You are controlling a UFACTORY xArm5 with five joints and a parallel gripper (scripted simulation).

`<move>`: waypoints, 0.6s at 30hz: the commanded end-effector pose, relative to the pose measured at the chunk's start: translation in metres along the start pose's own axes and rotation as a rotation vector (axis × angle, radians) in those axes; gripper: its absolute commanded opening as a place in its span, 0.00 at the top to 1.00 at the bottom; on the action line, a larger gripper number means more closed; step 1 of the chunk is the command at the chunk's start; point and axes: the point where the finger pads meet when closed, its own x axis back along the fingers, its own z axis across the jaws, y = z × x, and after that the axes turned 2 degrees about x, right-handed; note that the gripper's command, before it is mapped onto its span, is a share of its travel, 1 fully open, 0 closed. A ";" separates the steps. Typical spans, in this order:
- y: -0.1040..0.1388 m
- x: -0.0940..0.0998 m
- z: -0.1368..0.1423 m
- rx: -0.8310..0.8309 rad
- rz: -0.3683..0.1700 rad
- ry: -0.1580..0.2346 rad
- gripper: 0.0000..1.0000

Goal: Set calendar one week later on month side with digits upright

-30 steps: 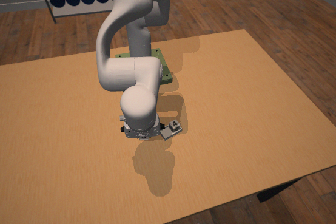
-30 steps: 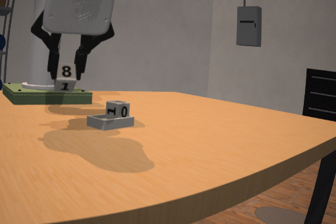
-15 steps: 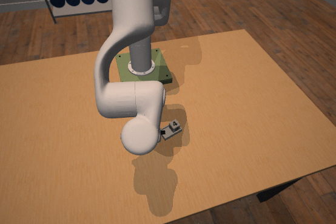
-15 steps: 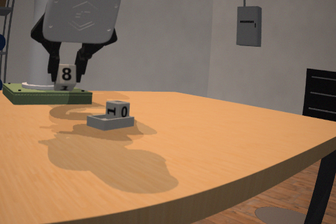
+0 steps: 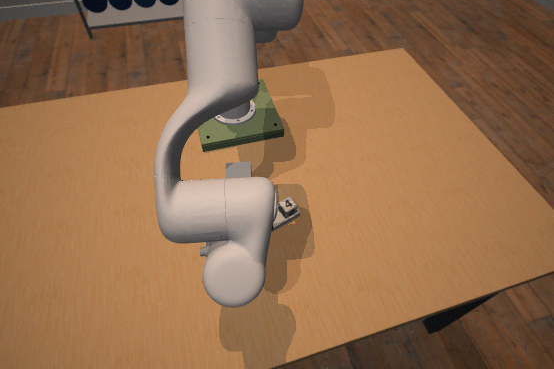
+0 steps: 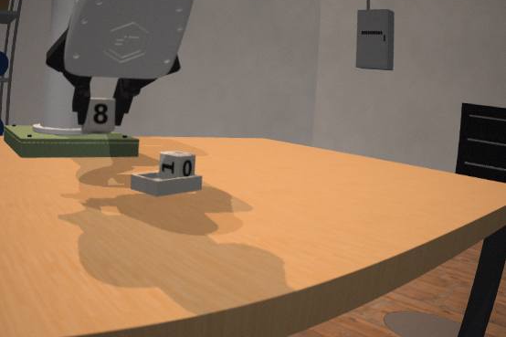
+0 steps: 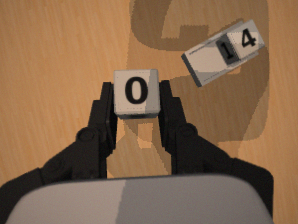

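My gripper is shut on a white cube and holds it above the table, left of the tray in the wrist view. The held cube shows an 8 towards the exterior camera and a 0 towards the wrist camera. The arm hides it in the top view. The grey tray lies flat on the table. The other cube stands at one end of it, with 4 on top, an upright 0 and a sideways 1 on its sides. The month's name is not visible.
The green base plate of the arm stands on the table behind the tray. The bent arm hangs over the tray's left part in the top view. The tray's other end shows bare floor in the wrist view.
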 end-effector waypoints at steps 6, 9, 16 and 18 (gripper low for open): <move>0.002 0.001 0.000 0.000 0.109 0.004 0.71; 0.004 0.001 0.000 0.000 0.185 0.007 0.71; 0.004 0.000 0.000 0.000 0.212 0.008 0.71; 0.004 0.000 0.000 0.000 0.212 0.008 0.71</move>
